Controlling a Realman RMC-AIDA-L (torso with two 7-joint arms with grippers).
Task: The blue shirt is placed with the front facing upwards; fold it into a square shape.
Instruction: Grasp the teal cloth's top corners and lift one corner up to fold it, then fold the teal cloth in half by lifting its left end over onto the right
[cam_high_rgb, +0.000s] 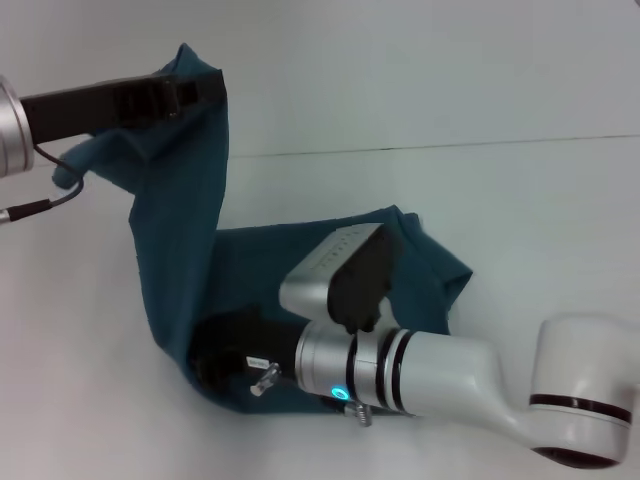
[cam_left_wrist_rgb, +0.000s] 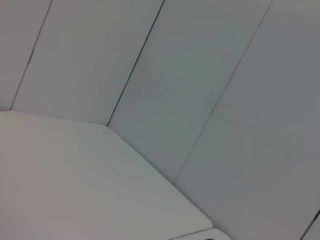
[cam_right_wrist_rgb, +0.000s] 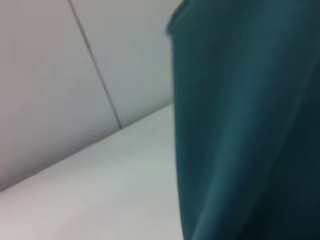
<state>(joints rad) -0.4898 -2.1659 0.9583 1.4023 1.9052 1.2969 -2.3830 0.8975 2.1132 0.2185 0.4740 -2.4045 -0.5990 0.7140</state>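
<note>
Left gripper (cam_high_rgb: 195, 92) is raised at the far left of the head view, black fingers pressed together on the top edge of the blue shirt (cam_high_rgb: 185, 210), holding that edge up off the white table (cam_high_rgb: 520, 200). From that pinch the cloth hangs straight down as a narrow band, then runs toward the robot to the low near end, where the right gripper (cam_high_rgb: 215, 360) sits. A sleeve-like flap droops just left of and below the left gripper, beside its thin cable (cam_high_rgb: 45, 205).

Right gripper is low and near, its black body buried in the shirt's lower fold; looks like it is pinching the fabric, but the fingers are covered, so cannot tell. The rest of the shirt lies mostly flat on the table behind and to the right of the right wrist, partly hidden by the silver forearm (cam_high_rgb: 440, 375).

Right wrist view: teal cloth (cam_right_wrist_rgb: 250, 125) fills the side close to the camera, table and grey wall panels (cam_right_wrist_rgb: 45, 75) beyond. Left wrist view shows only table surface (cam_left_wrist_rgb: 75, 190) and wall panels (cam_left_wrist_rgb: 200, 75).
</note>
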